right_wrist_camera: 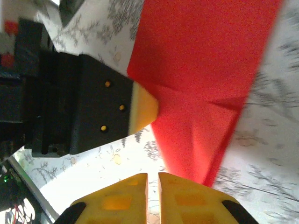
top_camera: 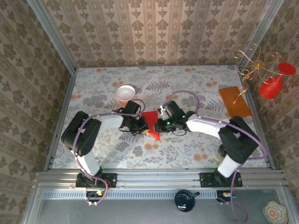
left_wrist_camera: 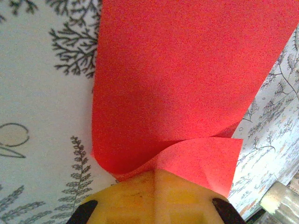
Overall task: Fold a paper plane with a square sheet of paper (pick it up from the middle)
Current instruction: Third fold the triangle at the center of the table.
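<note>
The red sheet of paper [top_camera: 152, 125] lies mid-table between the two arms, folded into a wedge that points toward the near edge. My left gripper [top_camera: 141, 126] is shut on its left edge. In the left wrist view the paper [left_wrist_camera: 187, 84] curls up out of the yellow fingertips [left_wrist_camera: 156, 173], with a creased flap on the right. My right gripper [top_camera: 161, 123] sits just right of the paper. In the right wrist view its jaws [right_wrist_camera: 153, 179] stand together with only a thin slit and nothing between them, beside the paper's narrow end [right_wrist_camera: 201, 70]. The left gripper's yellow finger [right_wrist_camera: 142, 109] presses the paper's edge there.
A small white bowl [top_camera: 125, 93] stands behind the left arm. An orange-brown board [top_camera: 235, 101] lies at the right, beside a gold wire stand with red cones [top_camera: 271, 79]. Wallpapered walls close in the table, and a metal rail [top_camera: 159, 177] runs along the near edge.
</note>
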